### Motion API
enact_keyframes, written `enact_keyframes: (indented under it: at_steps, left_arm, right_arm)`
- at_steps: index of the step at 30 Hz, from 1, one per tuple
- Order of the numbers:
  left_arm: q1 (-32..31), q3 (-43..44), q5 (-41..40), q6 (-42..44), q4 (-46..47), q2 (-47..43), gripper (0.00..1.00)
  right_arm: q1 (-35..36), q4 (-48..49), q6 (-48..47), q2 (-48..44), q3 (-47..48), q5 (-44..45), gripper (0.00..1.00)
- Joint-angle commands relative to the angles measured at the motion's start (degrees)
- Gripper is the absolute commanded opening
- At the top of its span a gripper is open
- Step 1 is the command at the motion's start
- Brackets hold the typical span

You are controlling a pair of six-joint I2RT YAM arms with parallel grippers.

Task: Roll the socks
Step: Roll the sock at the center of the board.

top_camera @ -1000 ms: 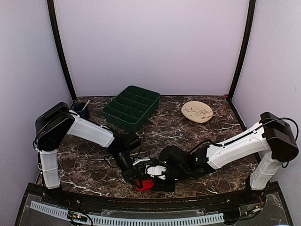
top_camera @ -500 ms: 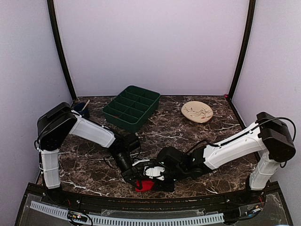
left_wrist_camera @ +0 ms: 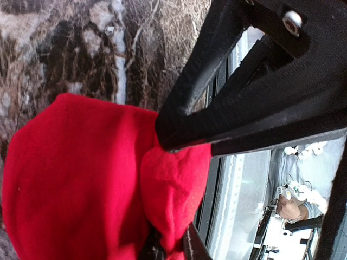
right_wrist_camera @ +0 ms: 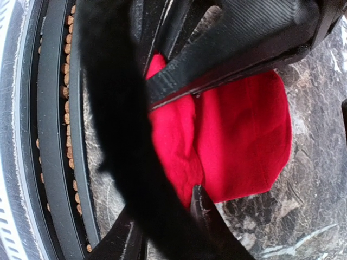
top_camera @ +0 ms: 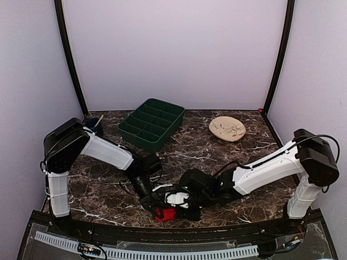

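The socks (top_camera: 166, 213) are a bright red bundle on the marble table, close to its front edge. Both grippers meet over them. My left gripper (top_camera: 154, 204) comes in from the left and is shut on a fold of the red fabric, seen in the left wrist view (left_wrist_camera: 172, 248) with the socks (left_wrist_camera: 70, 179) filling the lower left. My right gripper (top_camera: 178, 202) comes in from the right and is closing on a fold of the socks (right_wrist_camera: 244, 135), seen in the right wrist view (right_wrist_camera: 181, 201). No white cuff marks show.
A dark green compartment tray (top_camera: 152, 123) stands at the back middle-left. A beige dish (top_camera: 227, 128) lies at the back right. A small dark cup with a stick (top_camera: 94, 125) is at the back left. The table's front rail (top_camera: 162, 232) runs just beside the socks.
My right arm has shifted slightly left. The sock bundle has stayed in about the same place.
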Motion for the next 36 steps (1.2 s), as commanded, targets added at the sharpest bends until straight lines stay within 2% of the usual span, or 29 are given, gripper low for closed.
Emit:
enact_keyframes:
  at_steps: [1, 10, 16, 22, 36]
  left_arm:
    - [-0.4, 0.2, -3.0, 1.3, -2.7, 1.8, 0.10]
    - [-0.4, 0.6, -3.7, 1.2, -3.1, 1.8, 0.13]
    - [0.0, 1.0, -6.9, -0.3, -3.2, 0.5, 0.19]
    - [0.5, 1.5, -9.4, -1.8, -3.4, -0.9, 0.23]
    - [2.1, -0.4, -16.6, -4.4, -2.2, -4.8, 0.25]
  right_arm:
    - [0.4, 1.2, -0.7, 1.0, 2.0, -1.8, 0.23]
    - [0.5, 0.4, -1.1, 2.1, 2.5, -3.0, 0.08]
    - [0.4, -1.3, -0.3, 3.4, 2.7, -2.7, 0.03]
    - [-0.3, -2.1, 1.6, 4.2, 2.4, -3.0, 0.01]
    - [-3.9, -1.4, 5.8, 3.0, 0.3, -3.7, 0.00]
